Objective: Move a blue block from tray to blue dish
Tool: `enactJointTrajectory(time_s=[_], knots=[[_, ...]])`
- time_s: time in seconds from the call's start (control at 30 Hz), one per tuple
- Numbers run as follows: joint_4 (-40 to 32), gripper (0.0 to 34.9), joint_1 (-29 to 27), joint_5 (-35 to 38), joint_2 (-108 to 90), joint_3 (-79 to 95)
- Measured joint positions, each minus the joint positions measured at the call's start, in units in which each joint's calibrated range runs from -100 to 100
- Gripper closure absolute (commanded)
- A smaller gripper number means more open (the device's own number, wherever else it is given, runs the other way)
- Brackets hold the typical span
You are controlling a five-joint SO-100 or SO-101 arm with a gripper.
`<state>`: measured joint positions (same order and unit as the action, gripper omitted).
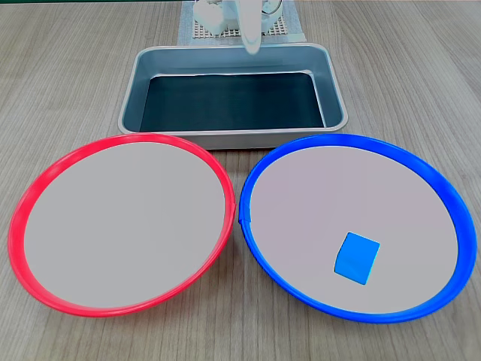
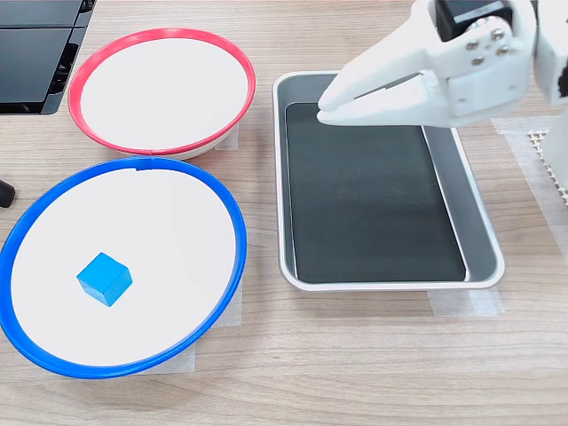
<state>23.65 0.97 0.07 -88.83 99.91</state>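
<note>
Counter (image 1: pixel 68 83): pale wood-grain.
Blue block (image 2: pixel 104 279): resting in blue dish (image 2: pixel 232 232).
My end effector (image 2: pixel 330 105): clenched, empty, over tray (image 2: pixel 461 186); in both exterior views.

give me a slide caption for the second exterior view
Blue block resting in the blue dish, empty gripper nearly closed above the empty tray, red-rimmed dish unused.

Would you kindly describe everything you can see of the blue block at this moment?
The blue block is a small, solid, bright-blue cube with plain, matte-looking faces. It rests flat on the pale centre of the blue dish, turned slightly askew, nearer the first exterior view's lower right rim without touching it. Nothing else touches it: the claw hangs over the tray, well away. In the second exterior view its top face looks lighter than its sides.
</note>
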Motion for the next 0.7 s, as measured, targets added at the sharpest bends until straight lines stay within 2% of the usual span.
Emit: enactJointTrajectory(time_s=[0.1, 0.27, 0.4, 0.7], knots=[[9.5, 34.8, -0.5, -0.7, -6.0, 0.0], [18.8, 34.8, -1.6, -1.8, -8.6, 0.0], [22.8, 34.8, -2.0, -2.2, -9.4, 0.0], [23.5, 34.6, -2.1, -2.3, -10.0, 0.0]])
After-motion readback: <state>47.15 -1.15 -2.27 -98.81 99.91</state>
